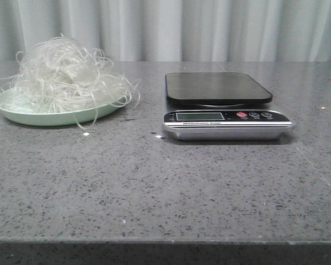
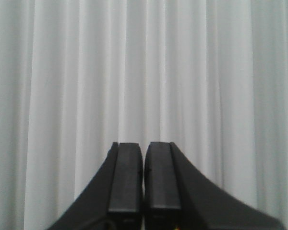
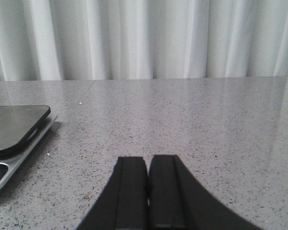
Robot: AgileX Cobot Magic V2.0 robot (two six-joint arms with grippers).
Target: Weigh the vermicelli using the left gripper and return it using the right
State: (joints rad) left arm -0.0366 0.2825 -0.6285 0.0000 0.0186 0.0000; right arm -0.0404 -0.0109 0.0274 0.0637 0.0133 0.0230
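Left gripper point(image 2: 143, 177): black tapered jaws pressed together, nothing between them, facing only the white curtain point(image 2: 144, 72); raised off the bench. Right gripper point(image 3: 148, 191): jaws likewise closed and empty, low over bare bench, the scale point(image 3: 14, 129) off to one side in its view.

Vermicelli point(image 1: 63, 74) sits heaped on the plate point(image 1: 22, 114) near the bench's point(image 1: 165, 187) far left corner, well apart from the scale point(image 1: 223, 105) at centre. Nothing weighed yet by the look of it.

Handling, as judged: very light, springy, brittle if dry. Thin translucent strands, glossy, likely slippery one by one but tangled enough to lift as a clump. Stray loops overhang the plate rim and touch the bench; these may snag, drag or snap off. One small fragment already lies on the bench in front of the plate. Best hold: the dense crown of the heap, jaws pinching deep into the tangle, not on outlying loops.

Plate: pale green, round, shallow, smooth. Scale: dark matte rounded-rectangle platform, silver base, small display, red button. Bench: grey speckled stone, slightly reflective.
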